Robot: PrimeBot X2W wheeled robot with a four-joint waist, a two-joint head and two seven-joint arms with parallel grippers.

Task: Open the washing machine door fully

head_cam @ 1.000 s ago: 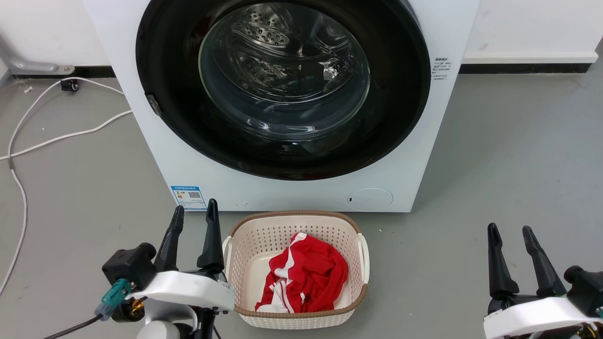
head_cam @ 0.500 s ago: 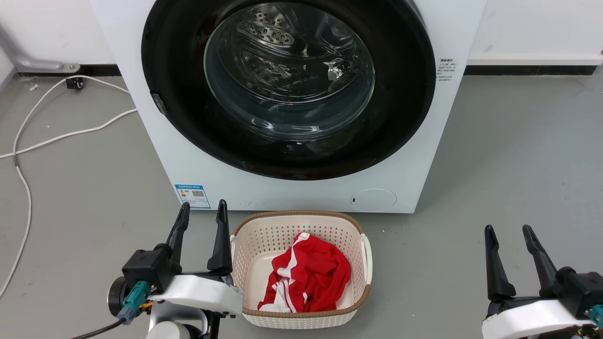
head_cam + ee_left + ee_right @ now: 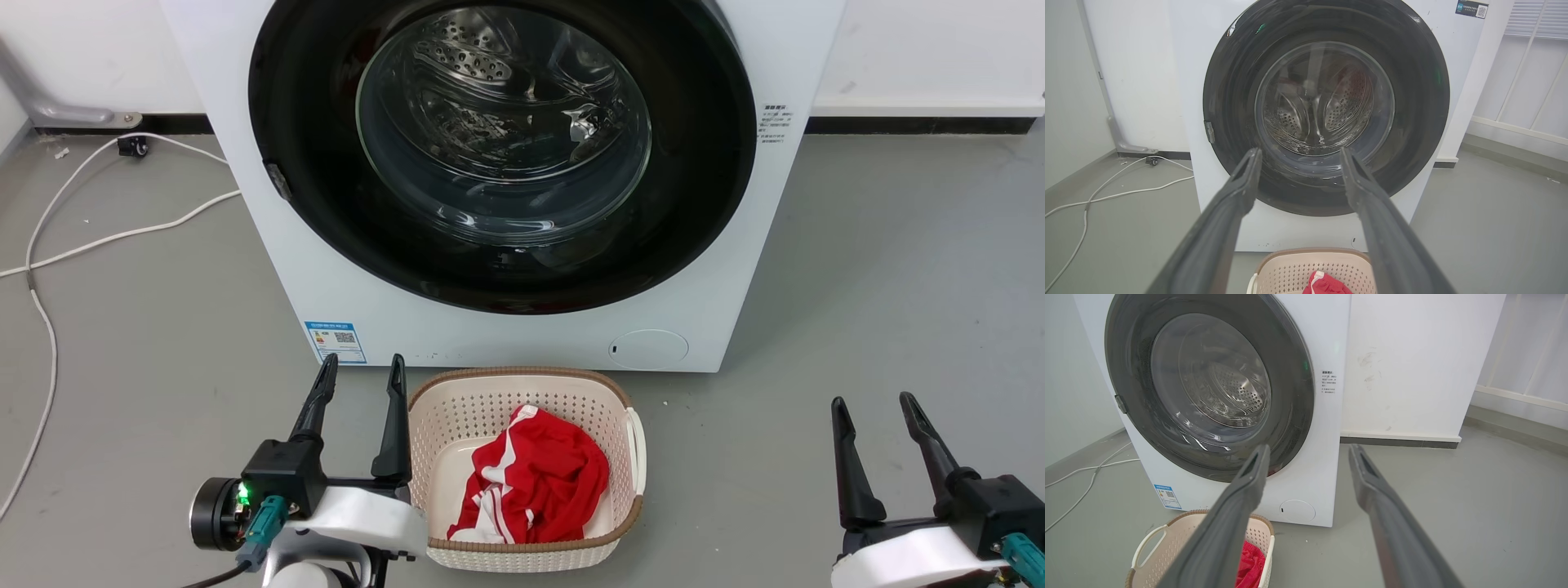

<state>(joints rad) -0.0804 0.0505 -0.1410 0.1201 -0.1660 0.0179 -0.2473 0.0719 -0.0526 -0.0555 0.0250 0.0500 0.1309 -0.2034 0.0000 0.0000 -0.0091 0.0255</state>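
As the washing machine door sits shut flush on the washing machine at our 12 o'clock, nothing's done yet. Left gripper at 7, right gripper at 5: fingers spread, empty, well apart from it. We judge the whole swing remains.

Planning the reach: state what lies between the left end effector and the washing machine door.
Bare: the left wrist view shows the washing machine door unobstructed ahead.
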